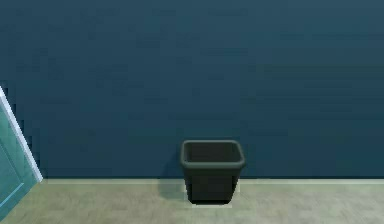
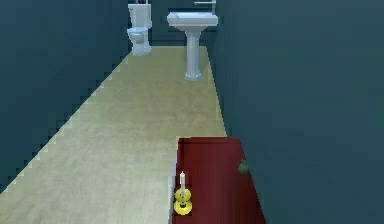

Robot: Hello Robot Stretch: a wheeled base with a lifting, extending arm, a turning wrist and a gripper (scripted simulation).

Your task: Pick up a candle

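Observation:
A thin white candle in a yellow holder (image 2: pixel 184 198) stands at the bottom of the arm side view, on a dark red surface (image 2: pixel 218 180).
A dark bin (image 1: pixel 211 170) stands against the blue wall (image 1: pixel 190 70) ahead in the forward view. A pale door edge (image 1: pixel 15 150) leans at the forward view's left. Far up the arm side view a white toilet (image 2: pixel 139 27) and pedestal sink (image 2: pixel 193 35) stand beyond bare tan floor (image 2: pixel 130 130).

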